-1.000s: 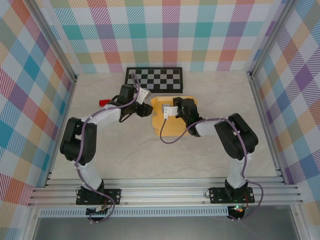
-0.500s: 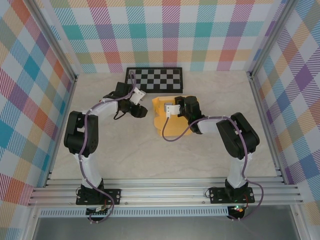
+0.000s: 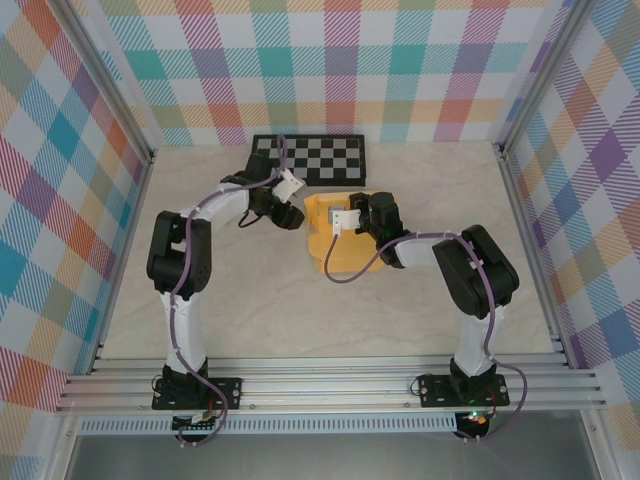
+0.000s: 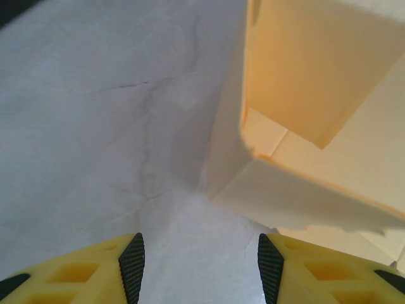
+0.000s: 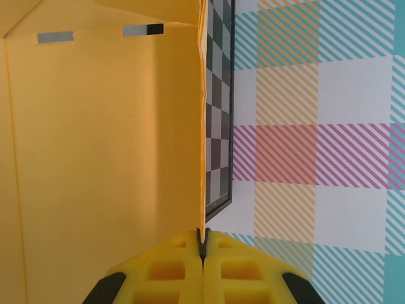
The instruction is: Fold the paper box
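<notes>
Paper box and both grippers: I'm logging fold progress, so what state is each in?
paper box: partly folded, walls raised, one wall pinched.
left gripper: jaws open, empty, facing the box corner.
right gripper: jaws shut on a paper box wall.

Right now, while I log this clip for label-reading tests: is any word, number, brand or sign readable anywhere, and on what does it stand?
None: no readable text in these pictures.
paper box: plain yellow-orange card; inside it two small grey strips and a black patch, no letters.
checkerboard: black and white squares, no writing.
</notes>
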